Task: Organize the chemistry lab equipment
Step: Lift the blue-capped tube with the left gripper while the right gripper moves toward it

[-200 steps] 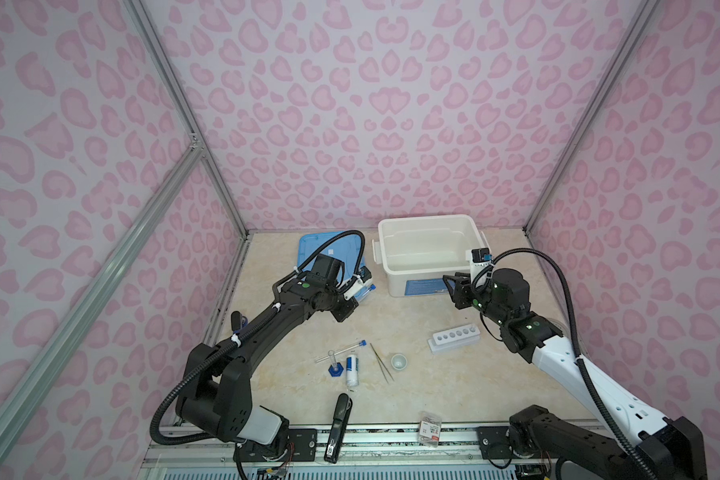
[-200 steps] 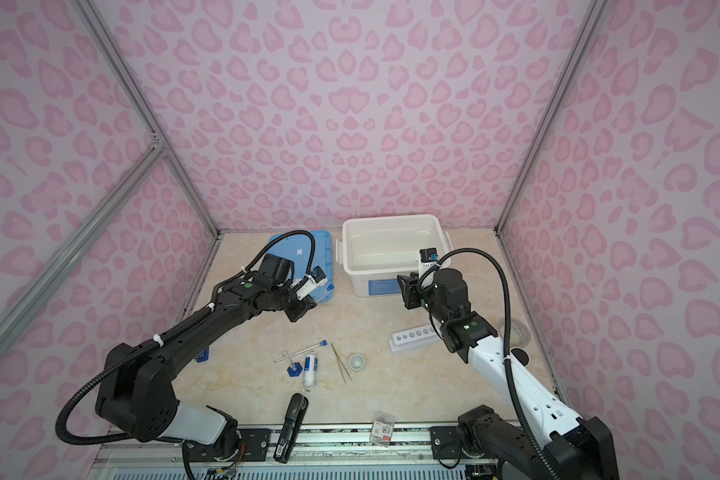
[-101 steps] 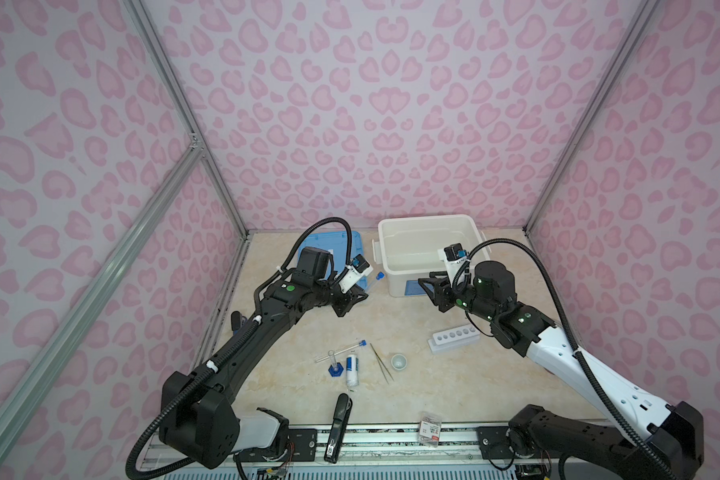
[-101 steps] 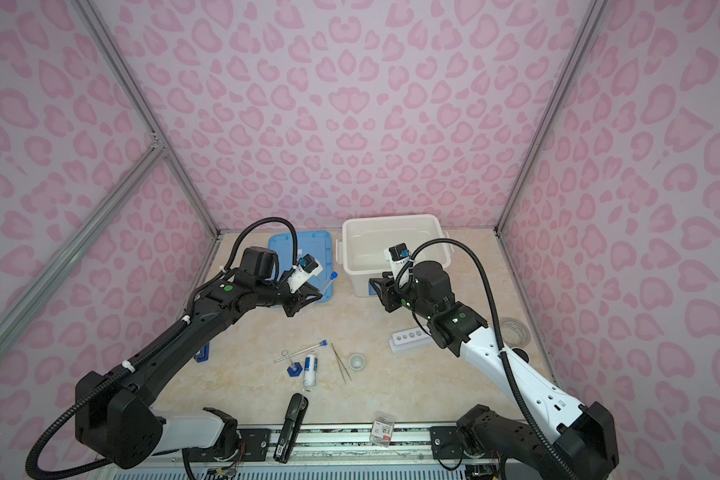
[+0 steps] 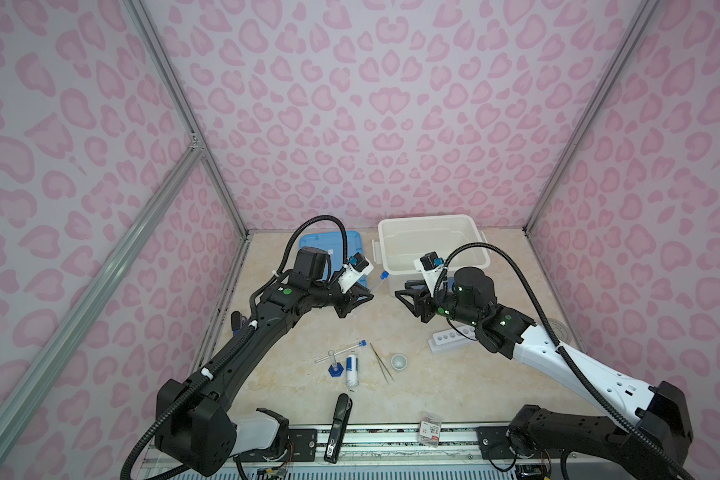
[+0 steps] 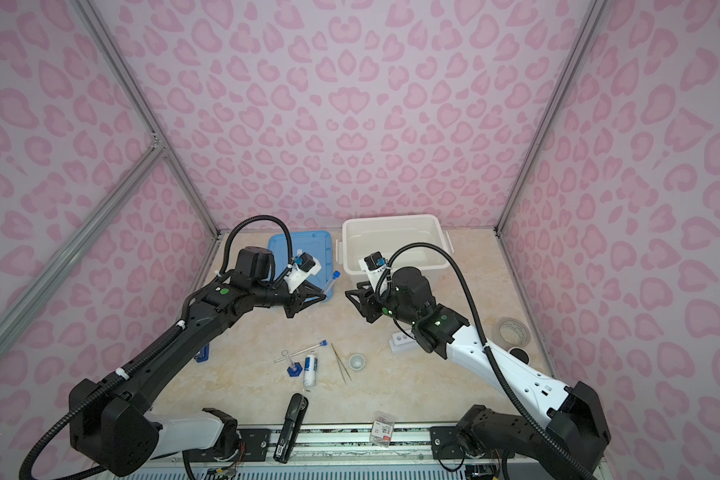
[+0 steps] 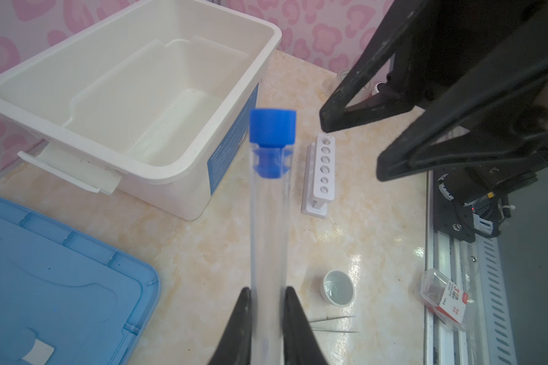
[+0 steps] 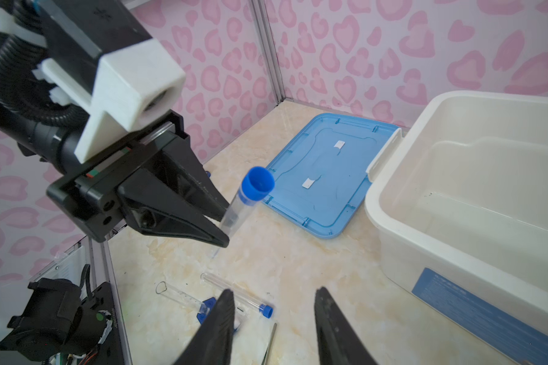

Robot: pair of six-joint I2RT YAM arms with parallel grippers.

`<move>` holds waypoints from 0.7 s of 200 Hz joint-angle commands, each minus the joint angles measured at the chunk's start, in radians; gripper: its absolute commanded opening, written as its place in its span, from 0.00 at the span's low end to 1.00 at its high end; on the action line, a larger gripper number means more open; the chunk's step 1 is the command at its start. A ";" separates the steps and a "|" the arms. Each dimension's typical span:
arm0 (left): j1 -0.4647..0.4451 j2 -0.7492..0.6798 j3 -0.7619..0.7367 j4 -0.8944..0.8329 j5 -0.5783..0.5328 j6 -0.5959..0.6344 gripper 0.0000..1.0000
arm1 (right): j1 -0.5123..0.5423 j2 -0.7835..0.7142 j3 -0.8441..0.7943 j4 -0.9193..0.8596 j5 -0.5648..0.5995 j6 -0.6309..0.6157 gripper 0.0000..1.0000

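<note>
The left gripper (image 7: 267, 313) was clamped on the lower end of a clear thin tube (image 7: 268, 221), whose blue cap (image 7: 272, 126) tilted toward one o'clock in both top views. The tube was held above bare table, in front of the gap between the flat blue lid (image 5: 329, 243) at eleven o'clock and the smooth white bin (image 5: 433, 220) at twelve. Facing it from three o'clock, the right gripper (image 8: 274, 290) held its black tapered jaws spread with nothing between them, apart from the tube. A band of glossy, marble-patterned tabletop (image 5: 391, 328) lay free between the arms and the cluster toward six o'clock. That cluster held a second capped tube (image 5: 341, 351), the blue-based cylinder (image 5: 334, 369) standing upright, the white bottle (image 5: 352, 370) lying flat, thin metal tweezers (image 5: 381, 361) and the round white cup (image 5: 399, 361). The six-hole white rack (image 5: 449, 336) sat at four o'clock, its far end under the right arm. A black stapler (image 5: 339, 424) lay at the near edge.
</note>
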 commanded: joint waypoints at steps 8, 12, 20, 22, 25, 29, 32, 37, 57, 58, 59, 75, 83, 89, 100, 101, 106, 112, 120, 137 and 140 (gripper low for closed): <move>-0.003 -0.014 -0.002 0.027 0.053 -0.007 0.17 | 0.003 0.024 0.001 0.126 -0.031 0.048 0.41; -0.002 -0.014 -0.002 0.027 0.056 -0.007 0.17 | 0.001 0.028 0.002 0.133 -0.034 0.051 0.41; -0.002 -0.015 -0.002 0.026 0.057 -0.006 0.17 | 0.001 0.036 0.005 0.162 -0.045 0.063 0.41; -0.003 -0.015 -0.001 0.027 0.057 -0.006 0.16 | 0.001 0.037 0.004 0.162 -0.047 0.064 0.41; -0.004 -0.017 -0.002 0.026 0.059 -0.006 0.17 | 0.001 0.039 0.005 0.170 -0.049 0.066 0.41; -0.004 -0.017 -0.002 0.026 0.060 -0.006 0.17 | 0.001 0.045 0.007 0.177 -0.052 0.069 0.41; -0.004 -0.018 -0.002 0.027 0.063 -0.006 0.17 | 0.001 0.047 0.008 0.182 -0.056 0.072 0.40; -0.005 -0.020 -0.002 0.026 0.065 -0.006 0.17 | 0.001 0.055 0.013 0.189 -0.060 0.074 0.40; -0.007 -0.027 -0.004 0.026 0.069 -0.005 0.16 | 0.001 0.077 0.025 0.208 -0.077 0.083 0.40; -0.007 -0.028 -0.004 0.027 0.069 -0.005 0.16 | 0.001 0.077 0.025 0.208 -0.077 0.083 0.40; -0.007 -0.028 -0.005 0.026 0.070 -0.004 0.16 | 0.001 0.079 0.025 0.210 -0.079 0.084 0.40; -0.008 -0.032 -0.006 0.027 0.068 -0.003 0.16 | 0.003 0.093 0.033 0.225 -0.089 0.093 0.39; -0.008 -0.034 -0.007 0.027 0.068 -0.001 0.16 | 0.003 0.098 0.036 0.229 -0.092 0.095 0.39; -0.008 -0.034 -0.008 0.028 0.067 -0.001 0.16 | 0.004 0.104 0.040 0.231 -0.095 0.096 0.39; -0.010 -0.036 -0.009 0.029 0.069 -0.001 0.16 | 0.006 0.111 0.044 0.236 -0.098 0.098 0.39; -0.010 -0.036 -0.009 0.030 0.069 -0.001 0.16 | 0.007 0.112 0.043 0.236 -0.098 0.098 0.39; -0.010 -0.036 -0.009 0.030 0.070 -0.001 0.16 | 0.007 0.112 0.045 0.238 -0.099 0.099 0.38; -0.010 -0.036 -0.009 0.030 0.071 -0.001 0.16 | 0.008 0.116 0.047 0.242 -0.101 0.099 0.38; -0.010 -0.036 -0.009 0.030 0.068 -0.001 0.16 | 0.009 0.120 0.049 0.244 -0.102 0.101 0.38; -0.011 -0.037 -0.008 0.030 0.068 -0.001 0.16 | 0.012 0.126 0.052 0.250 -0.107 0.102 0.37; -0.011 -0.039 -0.008 0.030 0.070 -0.001 0.16 | 0.012 0.129 0.054 0.252 -0.108 0.101 0.37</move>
